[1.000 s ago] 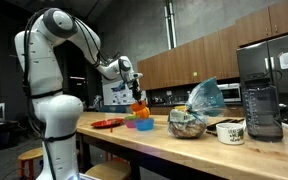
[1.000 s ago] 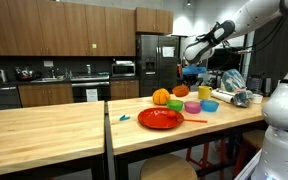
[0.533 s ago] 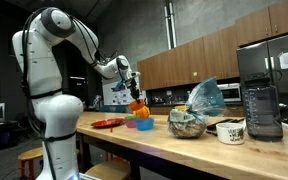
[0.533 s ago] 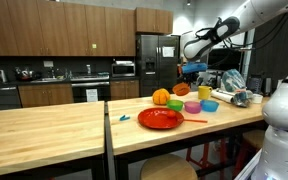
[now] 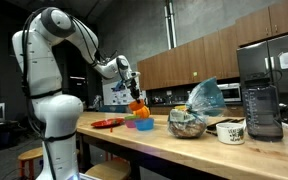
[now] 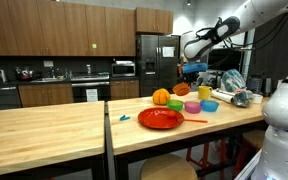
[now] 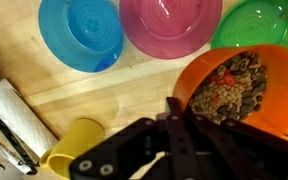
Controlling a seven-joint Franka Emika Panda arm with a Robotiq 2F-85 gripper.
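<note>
orange bowl [image 7: 246, 90], rim pinched in gripper [image 7: 177, 118]

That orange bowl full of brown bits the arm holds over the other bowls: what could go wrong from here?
1. The gripper seems to pinch the orange bowl by its rim only, so it might tip or slip and spill the brown pellets.
2. The blue bowl, pink bowl and green bowl sit close together, so pellets could land in the wrong one.
3. The nearby yellow cup could be knocked.
</note>
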